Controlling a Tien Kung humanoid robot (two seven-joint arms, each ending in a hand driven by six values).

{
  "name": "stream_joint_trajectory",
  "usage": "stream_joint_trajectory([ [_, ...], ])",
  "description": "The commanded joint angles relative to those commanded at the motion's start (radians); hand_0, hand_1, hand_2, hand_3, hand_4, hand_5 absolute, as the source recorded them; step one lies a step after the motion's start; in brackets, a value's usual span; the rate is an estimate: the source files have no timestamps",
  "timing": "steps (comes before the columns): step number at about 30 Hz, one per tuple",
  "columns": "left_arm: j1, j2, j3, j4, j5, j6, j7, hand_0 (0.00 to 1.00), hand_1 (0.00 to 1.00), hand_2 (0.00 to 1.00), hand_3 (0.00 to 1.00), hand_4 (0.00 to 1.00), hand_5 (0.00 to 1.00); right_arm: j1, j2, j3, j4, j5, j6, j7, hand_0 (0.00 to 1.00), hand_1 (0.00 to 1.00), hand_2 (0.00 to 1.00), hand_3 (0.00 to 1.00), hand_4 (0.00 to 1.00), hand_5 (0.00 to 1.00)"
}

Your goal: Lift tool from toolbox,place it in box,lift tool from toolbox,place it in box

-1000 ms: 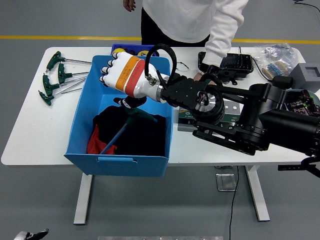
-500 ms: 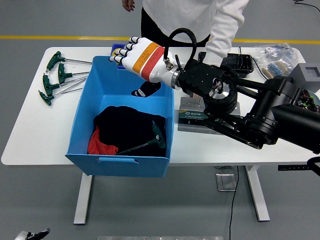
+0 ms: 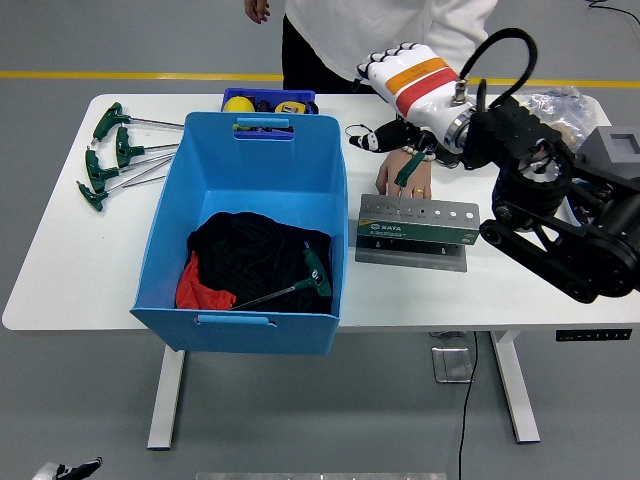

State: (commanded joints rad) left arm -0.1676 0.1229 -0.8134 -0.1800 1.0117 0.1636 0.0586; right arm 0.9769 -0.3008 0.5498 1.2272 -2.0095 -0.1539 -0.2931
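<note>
Head view shows my right hand (image 3: 400, 135) above the far edge of the toolbox (image 3: 415, 232), fingers loosely curled and, I judge, holding nothing, while a person's hand (image 3: 405, 172) rests on the bench (image 3: 60, 270) just beyond the toolbox. My worry is that reaching down for the next tool could strike that hand or shove the toolbox. The blue box (image 3: 245, 235), left of the toolbox, already holds one green-handled tool (image 3: 300, 283) lying on dark cloth (image 3: 250, 255).
</note>
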Motion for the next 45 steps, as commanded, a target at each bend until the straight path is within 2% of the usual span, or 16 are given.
stream_joint_trajectory([
  [5,0.003,-0.007,-0.011,0.0,0.0,0.006,-0.004,0.716,0.712,0.721,0.693,0.7,0.642,-0.089,-0.053,0.079,0.047,0.022,-0.028,-0.004,0.558,0.568,0.666,0.56,0.899,0.516],
  [7,0.002,-0.007,-0.009,0.0,-0.002,0.004,-0.004,0.715,0.713,0.721,0.692,0.699,0.642,-0.136,-0.066,0.116,0.063,0.078,-0.053,0.003,0.553,0.558,0.673,0.587,0.913,0.544],
  [11,0.002,-0.007,-0.012,0.0,0.002,0.004,-0.004,0.715,0.713,0.721,0.692,0.699,0.642,-0.231,-0.065,0.183,0.078,0.236,-0.164,0.033,0.553,0.558,0.673,0.587,0.913,0.544],
  [12,0.003,-0.008,-0.014,0.0,0.003,0.004,-0.004,0.713,0.708,0.717,0.693,0.699,0.641,-0.249,-0.064,0.192,0.081,0.275,-0.197,0.046,0.541,0.541,0.679,0.697,0.974,0.688],
  [15,0.001,-0.007,-0.016,0.0,0.008,0.004,-0.003,0.713,0.708,0.717,0.693,0.699,0.641,-0.301,-0.067,0.209,0.092,0.411,-0.291,0.094,0.541,0.541,0.679,0.697,0.974,0.688],
  [17,0.0,-0.007,-0.018,0.0,0.012,0.004,-0.003,0.713,0.708,0.717,0.693,0.699,0.641,-0.319,-0.069,0.211,0.099,0.489,-0.317,0.111,0.541,0.541,0.679,0.697,0.974,0.688],
  [18,0.0,-0.007,-0.017,0.0,0.012,0.004,-0.003,0.715,0.705,0.718,0.693,0.698,0.64,-0.33,-0.071,0.211,0.103,0.528,-0.325,0.118,0.562,0.554,0.706,0.812,0.982,0.722],
  [24,-0.002,-0.006,-0.012,0.0,0.008,0.003,-0.004,0.715,0.705,0.718,0.693,0.698,0.64,-0.383,-0.078,0.199,0.137,0.782,-0.324,0.148,0.562,0.554,0.706,0.812,0.982,0.722],
  [25,-0.002,-0.006,-0.009,0.0,0.006,0.003,-0.004,0.716,0.707,0.717,0.691,0.699,0.642,-0.391,-0.077,0.196,0.141,0.827,-0.323,0.154,0.571,0.557,0.723,0.853,0.985,0.742],
  [30,-0.003,-0.007,-0.005,0.0,0.003,0.003,-0.005,0.716,0.707,0.717,0.691,0.699,0.642,-0.413,-0.073,0.175,0.14,1.035,-0.327,0.173,0.571,0.557,0.723,0.853,0.985,0.742],
  [31,-0.003,-0.006,-0.004,0.0,0.001,0.003,-0.005,0.716,0.709,0.719,0.691,0.699,0.641,-0.416,-0.071,0.173,0.139,1.074,-0.328,0.175,0.576,0.557,0.725,0.872,0.99,0.775],
  [38,-0.002,-0.005,0.0,0.0,0.004,0.001,-0.004,0.717,0.709,0.719,0.693,0.698,0.64,-0.43,-0.057,0.147,0.103,1.373,-0.358,0.2,0.577,0.549,0.726,0.89,0.989,0.781],
  [45,0.001,-0.007,0.003,0.0,0.006,-0.002,-0.002,0.717,0.709,0.721,0.693,0.699,0.641,-0.404,-0.037,0.101,0.039,1.672,-0.376,0.211,0.566,0.541,0.724,0.902,0.989,0.787],
])
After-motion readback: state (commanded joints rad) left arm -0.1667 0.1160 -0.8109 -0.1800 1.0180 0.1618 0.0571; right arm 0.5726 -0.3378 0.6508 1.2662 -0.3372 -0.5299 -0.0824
